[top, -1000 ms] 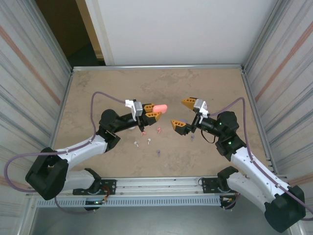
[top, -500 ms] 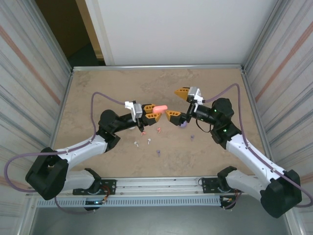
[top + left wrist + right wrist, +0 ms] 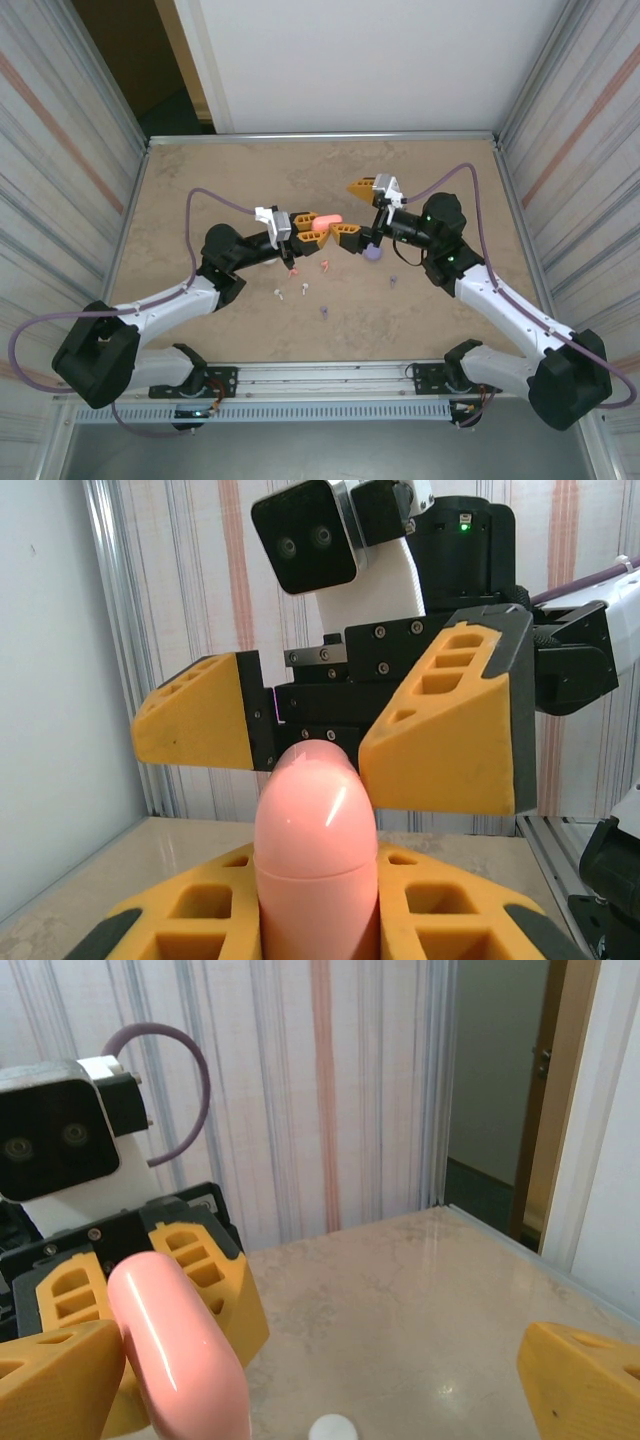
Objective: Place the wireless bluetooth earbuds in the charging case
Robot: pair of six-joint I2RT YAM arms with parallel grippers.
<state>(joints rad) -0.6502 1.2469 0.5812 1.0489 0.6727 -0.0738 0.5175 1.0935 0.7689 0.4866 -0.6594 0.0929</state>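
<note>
In the top view, your left gripper [image 3: 312, 230] sits just left of centre, clamped on the pink charging case [image 3: 328, 219], whose rounded end sticks out past the fingertips toward the right. Your left wrist view shows that case [image 3: 315, 850] standing between the yellow fingers [image 3: 160, 925] with its lid closed along the seam, so you cannot see inside it. Below the grippers, the table [image 3: 200, 180] holds the loose pieces, none of them in a case: the coral earbuds [image 3: 293, 271], the white earbuds [image 3: 280, 294], one purple earbud [image 3: 323, 312] and, further right, a second purple earbud [image 3: 393, 281]. Right of the pink case, your right gripper [image 3: 353, 211] faces it with jaws spread wide and nothing in them, its lower finger just beside the case's tip. A purple case [image 3: 373, 254] lies on the table just below and right of that finger, too small to tell whether it is open.
</note>
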